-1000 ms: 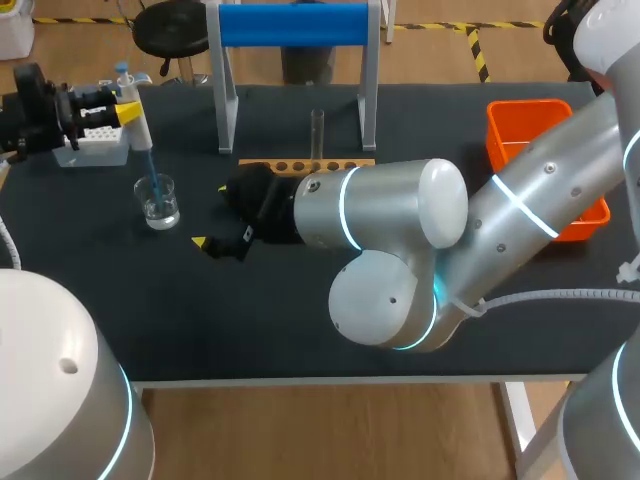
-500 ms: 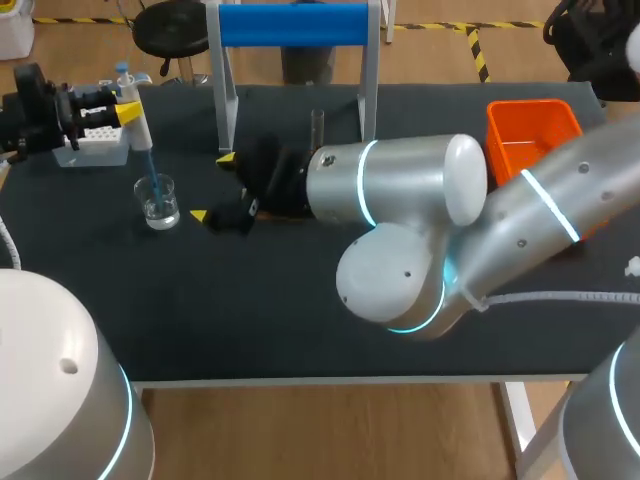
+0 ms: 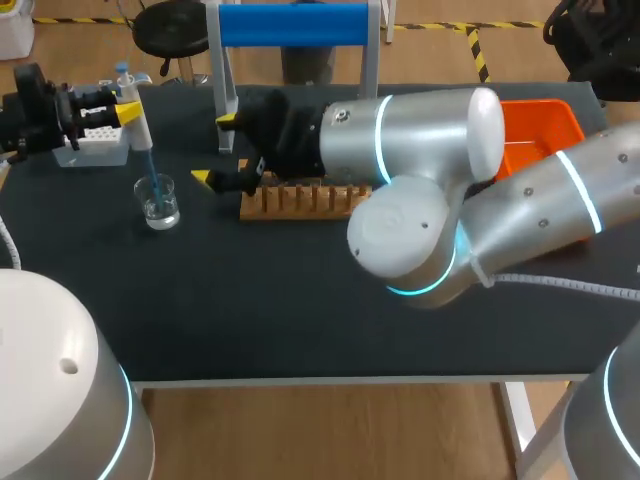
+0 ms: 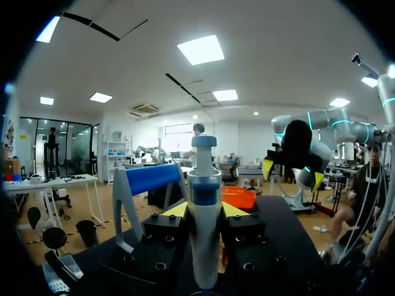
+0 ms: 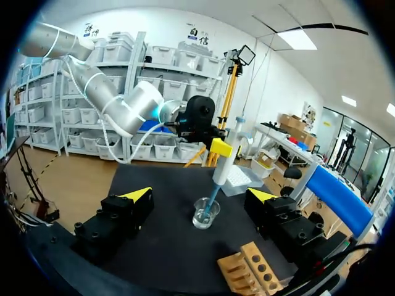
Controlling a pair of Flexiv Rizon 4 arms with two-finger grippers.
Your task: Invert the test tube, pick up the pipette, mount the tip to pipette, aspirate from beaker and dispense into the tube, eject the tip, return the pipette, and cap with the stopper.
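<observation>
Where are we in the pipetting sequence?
Done: pipette picked up and tip mounted. The left gripper is shut on the pipette, blue tip on. In hand: the aspirate step, with the tip down in the beaker. The right gripper is open and empty by the wooden rack. Left: dispense, eject, return, cap. The tube is hidden behind the right arm, so inversion can't be confirmed.

You work over black matte table top (image 3: 250, 300). Past its edges: tan floor (image 3: 330, 430), yellow-black striped tape line (image 3: 478, 55), black round stool (image 3: 172, 28).
Left wrist view: white ceiling (image 4: 123, 61) with bright square light panels (image 4: 200, 49), tall dark glass windows (image 4: 58, 139), white desk (image 4: 71, 180) before them.
Right wrist view: white metal shelves with pale storage boxes (image 5: 163, 58) along white wall (image 5: 136, 24).
</observation>
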